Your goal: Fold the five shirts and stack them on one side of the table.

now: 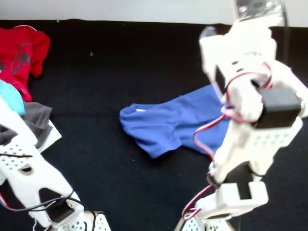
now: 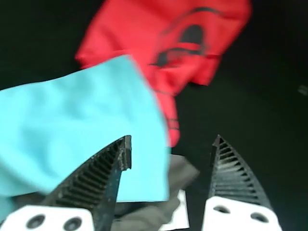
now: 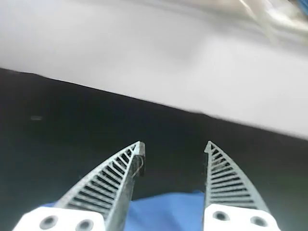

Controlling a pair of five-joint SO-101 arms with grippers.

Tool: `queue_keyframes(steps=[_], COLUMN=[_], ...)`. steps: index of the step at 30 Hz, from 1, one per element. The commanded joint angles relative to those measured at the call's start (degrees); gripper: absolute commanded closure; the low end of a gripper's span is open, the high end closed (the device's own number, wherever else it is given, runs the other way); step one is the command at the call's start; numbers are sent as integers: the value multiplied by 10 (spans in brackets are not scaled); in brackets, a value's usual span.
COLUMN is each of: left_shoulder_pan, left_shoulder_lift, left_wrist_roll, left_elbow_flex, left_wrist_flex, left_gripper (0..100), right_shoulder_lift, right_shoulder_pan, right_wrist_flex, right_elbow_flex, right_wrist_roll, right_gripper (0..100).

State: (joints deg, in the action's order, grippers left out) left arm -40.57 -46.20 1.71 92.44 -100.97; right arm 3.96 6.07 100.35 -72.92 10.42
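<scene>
A crumpled blue shirt lies mid-table, and its edge shows just under my right gripper, which hangs open and empty above it, facing the table's far edge. At the left side, a red shirt with a dark print, a cyan shirt and a grey shirt lie piled together. My left gripper is open over that pile, holding nothing. The cyan shirt is beside one finger, with the red shirt beyond and the grey shirt beneath.
A white cloth corner sticks out under the grey shirt. The right arm stands tall over the blue shirt's right part. Black table top stretches between pile and blue shirt. A pale wall lies past the far edge.
</scene>
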Motion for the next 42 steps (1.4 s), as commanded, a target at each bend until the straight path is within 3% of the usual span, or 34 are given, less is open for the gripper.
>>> queue_keyframes(steps=[1,8,13,18,22,25,29,37,42], left_shoulder_pan=[73,193,240,242,239,219,174,96,87], left_shoulder_lift=[58,173,301,400,435,443,443,441,440], left_wrist_roll=[-5,-4,-2,-2,-1,-1,-1,-1,-1], left_elbow_flex=[1,-239,-477,-651,-745,-790,-803,-802,-803], left_wrist_flex=[-4,-4,-4,0,1,1,1,1,1], left_gripper=[741,741,741,742,744,744,744,744,744], right_shoulder_lift=[20,36,-33,-158,-227,-246,-246,-246,-243], right_shoulder_pan=[-89,-189,-192,-116,8,117,210,354,391], right_wrist_flex=[5,6,7,5,-17,-92,-228,-301,-341], right_elbow_flex=[-15,9,162,426,662,823,985,1084,1091], right_wrist_roll=[-4,-4,-3,-4,-4,-2,22,21,21], right_gripper=[800,800,800,800,800,800,800,800,800])
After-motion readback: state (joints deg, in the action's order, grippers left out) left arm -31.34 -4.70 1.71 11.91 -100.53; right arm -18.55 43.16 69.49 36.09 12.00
